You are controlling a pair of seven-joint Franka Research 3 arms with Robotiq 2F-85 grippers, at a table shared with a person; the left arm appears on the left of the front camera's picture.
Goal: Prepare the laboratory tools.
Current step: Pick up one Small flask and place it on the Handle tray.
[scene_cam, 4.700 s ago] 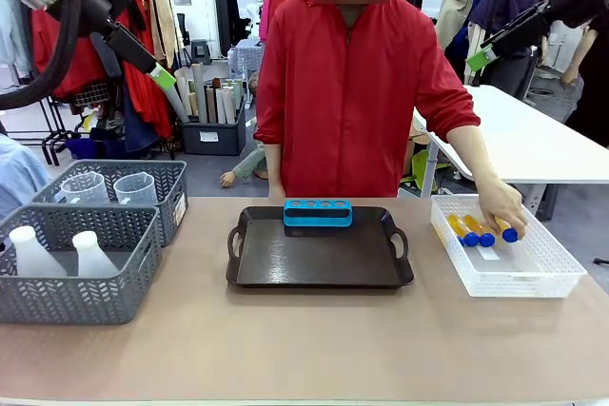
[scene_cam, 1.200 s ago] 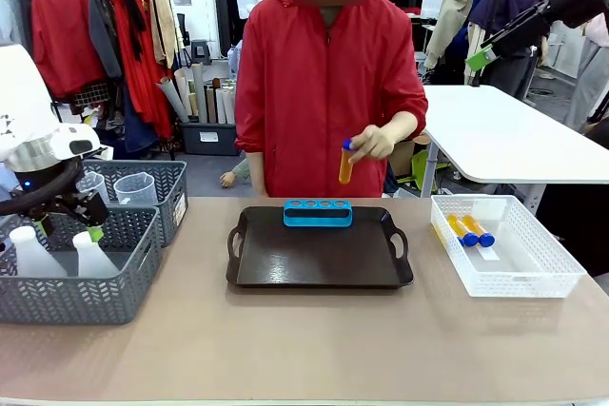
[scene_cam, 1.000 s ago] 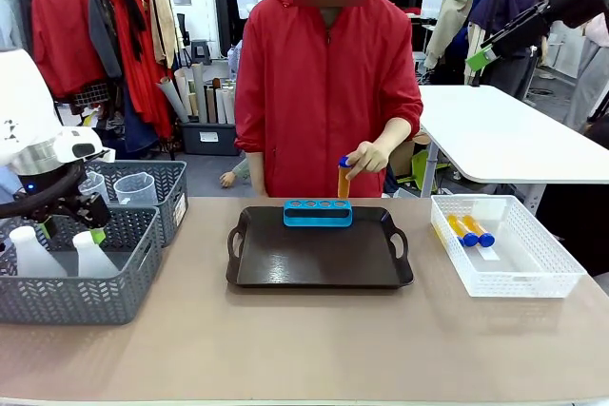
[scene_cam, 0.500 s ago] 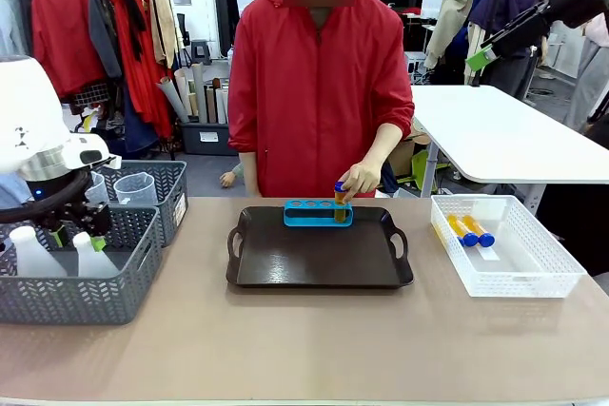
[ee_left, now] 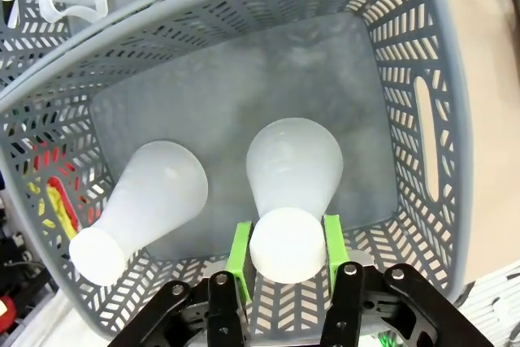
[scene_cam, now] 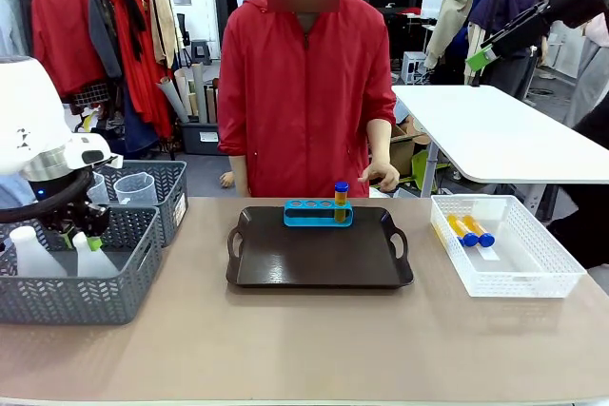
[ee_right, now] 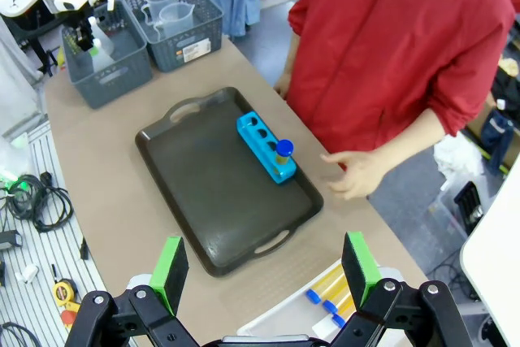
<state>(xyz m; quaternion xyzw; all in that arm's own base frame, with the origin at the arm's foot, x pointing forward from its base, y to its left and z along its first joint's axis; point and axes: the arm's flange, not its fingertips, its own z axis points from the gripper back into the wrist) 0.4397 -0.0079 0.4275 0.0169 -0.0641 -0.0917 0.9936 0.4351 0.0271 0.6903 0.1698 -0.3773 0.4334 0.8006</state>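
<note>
1. Conical flask (ee_left: 294, 170), translucent white, stands in the nearer grey mesh basket (scene_cam: 105, 303) at the left end of the counter (scene_cam: 304, 349). A second flask (ee_left: 158, 193) stands just beside it.
2. Left pincer (ee_left: 286, 241) reaches down into that basket. Its green pads (ee_left: 240, 249) are set narrow, close against either side of the first flask's cap. Whether they press on it I cannot tell.
3. Mid-counter lies a dark tray (scene_cam: 319, 263). The blue tube rack (scene_cam: 309, 215) sits at its far edge, with one blue-capped tube (scene_cam: 341, 201) of orange liquid upright in the right-end hole.
4. To the right is a white lattice bin (scene_cam: 538, 280), with three more tubes (scene_cam: 466, 229) lying side by side near its far left corner.
5. Behind the near basket is another grey basket (scene_cam: 176, 199), holding two clear measuring jugs (scene_cam: 136, 188).
6. A person in a red jacket stands at the far edge. One hand (scene_cam: 383, 176) hangs beyond the rack, apart from the tube.
7. Right pincer (ee_right: 266, 270) hangs high above the counter, jaws wide, holding nothing.
</note>
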